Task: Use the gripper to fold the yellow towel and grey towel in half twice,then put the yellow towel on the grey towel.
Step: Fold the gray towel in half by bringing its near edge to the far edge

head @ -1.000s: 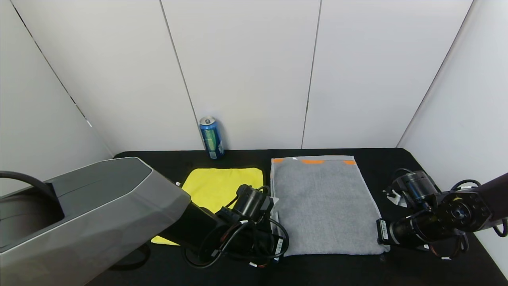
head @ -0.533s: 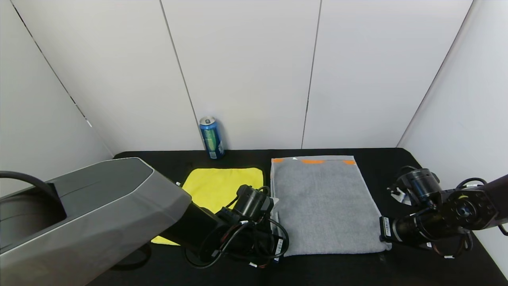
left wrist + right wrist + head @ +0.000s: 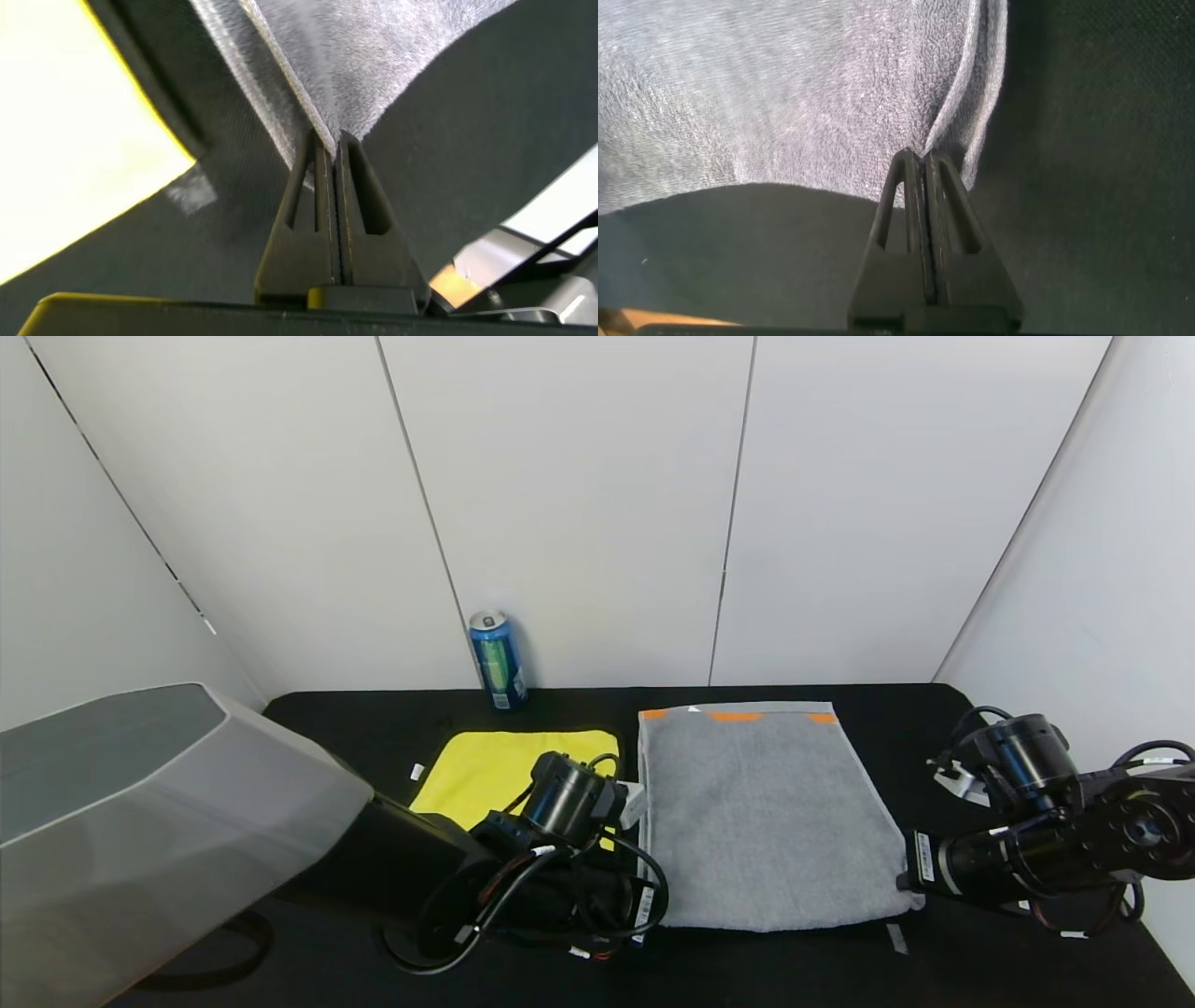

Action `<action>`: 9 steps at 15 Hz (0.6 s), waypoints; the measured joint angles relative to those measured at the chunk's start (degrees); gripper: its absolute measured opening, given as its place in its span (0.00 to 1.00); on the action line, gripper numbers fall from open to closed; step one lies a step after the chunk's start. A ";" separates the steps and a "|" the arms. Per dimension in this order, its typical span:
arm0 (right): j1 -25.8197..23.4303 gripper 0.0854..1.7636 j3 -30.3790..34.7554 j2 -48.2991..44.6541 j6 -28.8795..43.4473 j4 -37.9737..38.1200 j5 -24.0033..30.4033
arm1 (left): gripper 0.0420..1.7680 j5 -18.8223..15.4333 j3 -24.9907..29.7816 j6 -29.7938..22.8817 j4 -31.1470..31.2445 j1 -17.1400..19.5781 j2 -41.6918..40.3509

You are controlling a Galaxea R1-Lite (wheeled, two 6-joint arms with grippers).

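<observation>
The grey towel point(image 3: 766, 812) lies on the black table point(image 3: 355, 728) with its near corners lifted a little, its orange-marked end at the far side. The yellow towel point(image 3: 504, 761) lies to its left, partly hidden by my left arm, with its white tag point(image 3: 416, 771) beside it. My left gripper point(image 3: 651, 913) is shut on the grey towel's near left corner; in the left wrist view the jaws point(image 3: 329, 140) pinch the towel point(image 3: 374, 56) beside the yellow towel point(image 3: 65, 140). My right gripper point(image 3: 910, 887) is shut on the near right corner, which also shows in the right wrist view point(image 3: 922, 157) of the towel point(image 3: 785, 84).
A blue drink can point(image 3: 498, 660) stands at the back wall behind the yellow towel. White walls close in the table on three sides. A small white strip point(image 3: 894, 938) lies on the table by the grey towel's near right corner.
My left arm has lifted a little. My right arm has lifted a little too. Both grippers stay at the grey towel's near corners.
</observation>
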 joint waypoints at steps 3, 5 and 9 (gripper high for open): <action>0.43 0.02 1.76 -3.23 0.45 0.05 0.16 | 0.04 1.15 2.51 0.00 0.21 -0.30 -3.56; 0.60 0.02 3.35 -5.44 0.56 0.05 0.20 | 0.04 1.37 4.88 0.00 0.27 -1.01 -6.38; 1.78 0.02 5.40 -11.52 1.46 0.60 0.20 | 0.04 1.54 7.24 -0.02 2.62 -1.71 -11.36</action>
